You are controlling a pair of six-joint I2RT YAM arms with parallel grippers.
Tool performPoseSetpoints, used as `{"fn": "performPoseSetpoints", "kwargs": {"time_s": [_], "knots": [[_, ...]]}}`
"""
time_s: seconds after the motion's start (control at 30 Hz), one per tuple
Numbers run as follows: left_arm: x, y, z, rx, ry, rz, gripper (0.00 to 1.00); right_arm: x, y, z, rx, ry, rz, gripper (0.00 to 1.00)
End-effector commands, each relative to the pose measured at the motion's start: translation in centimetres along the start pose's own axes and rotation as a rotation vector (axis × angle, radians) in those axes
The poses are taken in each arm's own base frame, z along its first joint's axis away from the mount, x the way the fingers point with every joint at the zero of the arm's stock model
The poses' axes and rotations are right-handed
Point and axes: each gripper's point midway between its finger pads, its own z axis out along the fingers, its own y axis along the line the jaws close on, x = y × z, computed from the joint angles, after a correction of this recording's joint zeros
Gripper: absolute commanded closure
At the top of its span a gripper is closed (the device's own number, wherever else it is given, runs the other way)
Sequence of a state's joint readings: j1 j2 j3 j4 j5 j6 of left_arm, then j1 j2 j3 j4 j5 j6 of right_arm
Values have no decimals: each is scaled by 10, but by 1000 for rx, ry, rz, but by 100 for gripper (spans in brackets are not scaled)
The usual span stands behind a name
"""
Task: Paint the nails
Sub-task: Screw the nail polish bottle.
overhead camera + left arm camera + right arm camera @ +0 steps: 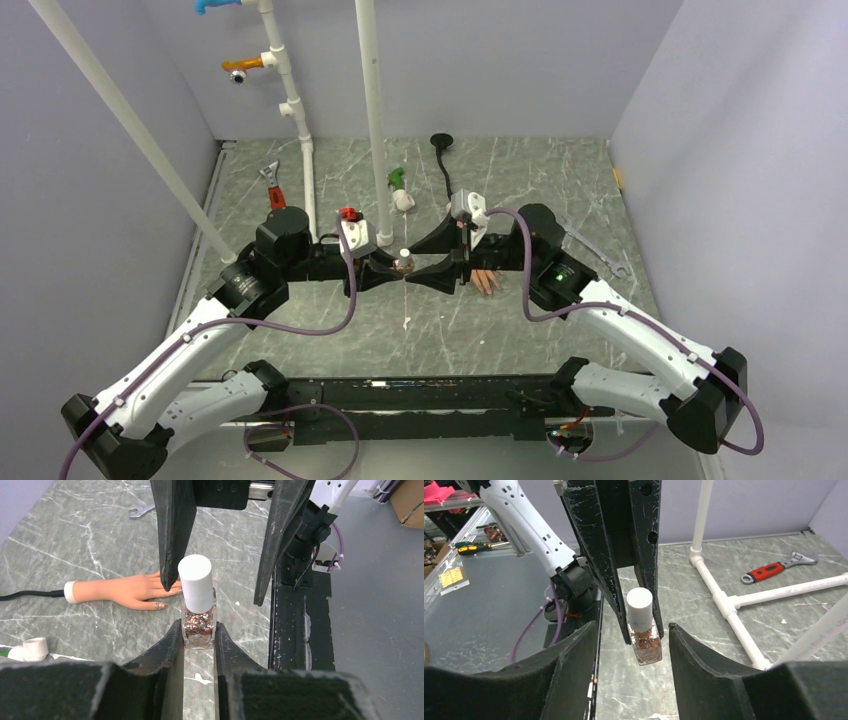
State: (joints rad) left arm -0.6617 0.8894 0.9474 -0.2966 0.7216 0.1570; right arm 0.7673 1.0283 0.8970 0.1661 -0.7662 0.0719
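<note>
- Our left fingers (167, 655) are clamped on the glass body of the polish bottle (199, 625), holding it upright
- Our right fingers (574, 665) stand open on either side of its white cap (639, 602) (not yet gripping), so we judge uncapping comes next
- We see the mannequin hand (125, 590) flat on the worktop (75, 545) to the right of the bottle, nearer the right arm, with its long axis far-to-near and the nails (159, 605) at the near end

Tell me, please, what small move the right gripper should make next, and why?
Probably close the right gripper on the white cap: its jaws stand open either side of it, while the left gripper clamps the polish bottle upright, ready for unscrewing.
</note>
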Motion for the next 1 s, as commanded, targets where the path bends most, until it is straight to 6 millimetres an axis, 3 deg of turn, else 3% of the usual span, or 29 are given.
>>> {"fn": "performPoseSetpoints", "kwargs": {"time_s": [0.0,0.4,0.6,0.97], "knots": [[-20,-5,0,40,-52,58,100,-27,3,5,-33,-61,-34,46],[-18,-4,2,42,-47,48,100,-32,4,13,-74,-81,-11,53],[-19,-3,2,38,-46,46,100,-37,6,13,-89,-97,-12,62],[-18,4,1,-7,-45,38,100,-23,1,16,-68,-62,18,97]]}}
